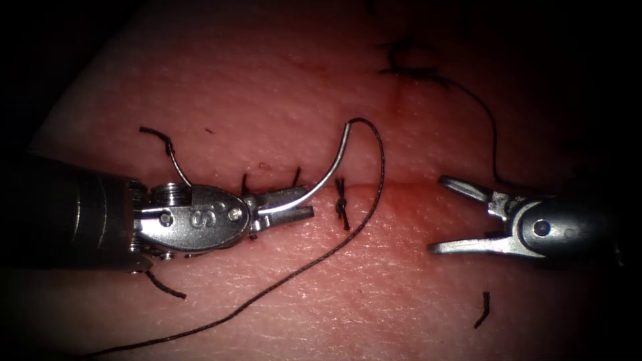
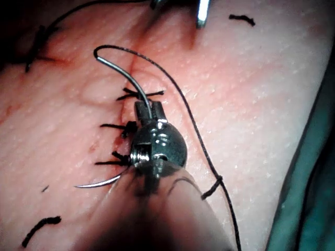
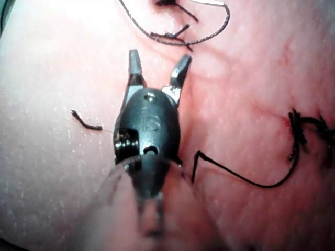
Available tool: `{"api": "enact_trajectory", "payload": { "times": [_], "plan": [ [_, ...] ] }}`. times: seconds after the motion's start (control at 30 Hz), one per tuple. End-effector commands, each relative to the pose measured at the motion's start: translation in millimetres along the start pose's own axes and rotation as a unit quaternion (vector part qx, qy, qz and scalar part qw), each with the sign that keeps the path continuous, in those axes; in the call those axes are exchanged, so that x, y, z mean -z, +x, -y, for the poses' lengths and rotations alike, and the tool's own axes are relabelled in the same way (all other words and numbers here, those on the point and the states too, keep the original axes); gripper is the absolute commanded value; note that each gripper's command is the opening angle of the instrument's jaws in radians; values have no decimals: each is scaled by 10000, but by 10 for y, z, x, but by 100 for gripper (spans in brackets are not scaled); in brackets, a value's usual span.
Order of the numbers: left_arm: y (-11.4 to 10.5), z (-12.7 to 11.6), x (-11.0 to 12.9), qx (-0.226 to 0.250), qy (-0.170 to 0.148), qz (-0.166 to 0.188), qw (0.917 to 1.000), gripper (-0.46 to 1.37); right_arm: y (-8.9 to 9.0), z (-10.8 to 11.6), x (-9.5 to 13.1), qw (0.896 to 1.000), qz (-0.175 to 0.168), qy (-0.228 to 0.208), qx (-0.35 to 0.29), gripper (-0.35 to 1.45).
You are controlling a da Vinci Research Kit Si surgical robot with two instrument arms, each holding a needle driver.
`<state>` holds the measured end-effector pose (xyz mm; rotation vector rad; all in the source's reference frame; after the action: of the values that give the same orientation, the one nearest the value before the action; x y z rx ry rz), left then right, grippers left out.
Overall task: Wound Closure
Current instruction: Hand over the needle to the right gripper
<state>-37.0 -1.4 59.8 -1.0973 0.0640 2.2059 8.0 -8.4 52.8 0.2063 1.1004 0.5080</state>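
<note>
One curved needle (image 1: 329, 170) arching clear above the tissue (image 1: 267, 87), left pincer (image 1: 289, 207) pinching it mid-curve, lying level along the cut (image 1: 401, 184), one thread (image 1: 294, 271) trailing near-left, right pincer (image 1: 461, 217) gaping wide, holding nothing

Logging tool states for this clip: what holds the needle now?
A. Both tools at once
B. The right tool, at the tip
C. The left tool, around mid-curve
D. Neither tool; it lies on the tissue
C: the left tool is shut on the needle around mid-curve, clear of the tissue, while the right tool is open and holds nothing.
</note>
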Motion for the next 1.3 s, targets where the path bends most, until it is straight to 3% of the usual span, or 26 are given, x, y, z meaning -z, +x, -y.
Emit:
{"api": "enact_trajectory", "payload": {
  "times": [0.03,0.27,0.57,1.0,1.3],
  "plan": [
    [0,0,0,-76,12,-66,9999,-35,0,5,0,9996,-86,-9,-282,107],
    [6,-5,3,-409,281,-468,9977,-35,3,10,-12,9878,-347,-120,-1516,108],
    [8,-12,8,-861,600,-542,9930,-35,7,17,-31,9647,-436,-170,-2593,110],
    [13,-19,4,-1006,723,-546,9908,-35,20,19,-47,9601,-536,-251,-2733,104],
    [16,-25,4,-1127,804,-585,9886,-35,26,14,-57,9477,-654,-304,-3108,95]
  ]
}}
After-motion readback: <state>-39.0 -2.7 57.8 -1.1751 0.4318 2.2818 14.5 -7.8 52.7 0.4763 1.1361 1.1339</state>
